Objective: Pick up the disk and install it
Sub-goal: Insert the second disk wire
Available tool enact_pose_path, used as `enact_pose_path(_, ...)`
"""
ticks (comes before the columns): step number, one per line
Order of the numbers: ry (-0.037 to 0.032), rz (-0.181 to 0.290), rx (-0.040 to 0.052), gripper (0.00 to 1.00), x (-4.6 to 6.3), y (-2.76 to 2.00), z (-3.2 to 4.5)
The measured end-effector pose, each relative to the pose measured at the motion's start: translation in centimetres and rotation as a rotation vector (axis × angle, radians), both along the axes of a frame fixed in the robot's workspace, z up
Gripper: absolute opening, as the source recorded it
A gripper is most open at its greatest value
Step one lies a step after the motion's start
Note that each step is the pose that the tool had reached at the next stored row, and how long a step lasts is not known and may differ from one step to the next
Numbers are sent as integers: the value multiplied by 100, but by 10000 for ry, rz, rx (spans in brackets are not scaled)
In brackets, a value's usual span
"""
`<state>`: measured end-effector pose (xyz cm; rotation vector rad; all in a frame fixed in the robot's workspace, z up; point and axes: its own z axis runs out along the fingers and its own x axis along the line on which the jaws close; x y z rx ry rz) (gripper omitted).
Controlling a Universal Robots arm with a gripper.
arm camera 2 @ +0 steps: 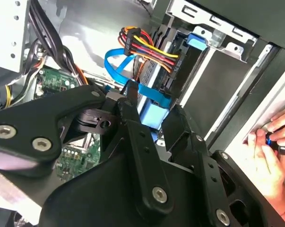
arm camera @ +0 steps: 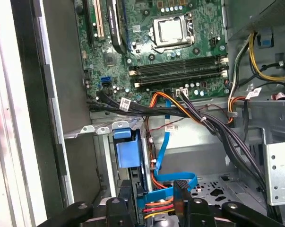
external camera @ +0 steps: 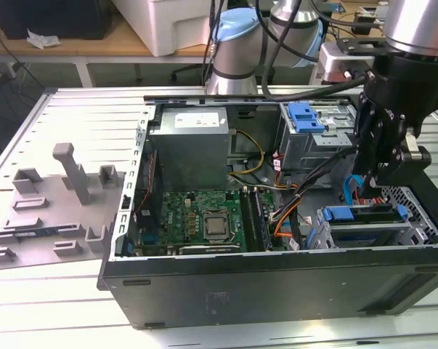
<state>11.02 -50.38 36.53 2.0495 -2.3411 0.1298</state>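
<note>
- I see the black two-finger gripper hanging inside the open black computer tower case, directly above the drive bay.
- Its fingers stand apart, straddling a blue flat ribbon cable; they clamp nothing.
- The disk, a flat silver hard drive in a blue plastic carrier, sits seated in the grey metal drive cage just beneath the fingertips, with red-yellow-black power wires plugged at its end.
- Beyond the gripper lies the green motherboard.
- A person's hands hold a small object beside the case wall, away from the gripper body.
</note>
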Motion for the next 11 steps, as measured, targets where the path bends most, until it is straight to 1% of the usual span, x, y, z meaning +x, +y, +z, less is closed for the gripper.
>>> enact_pose_path(1,84,289,-5,48,3,0,-1)
enact_pose_path(3,106,961,-13,48,5,0,-2)
enact_pose_path(4,107,1194,-27,48,4,-1,-2)
enact_pose_path(7,107,1271,-25,48,4,-4,-7)
enact_pose_path(8,104,1263,-26,48,4,-13,-8)
enact_pose_path(11,103,1057,-24,48,3,-16,-10)
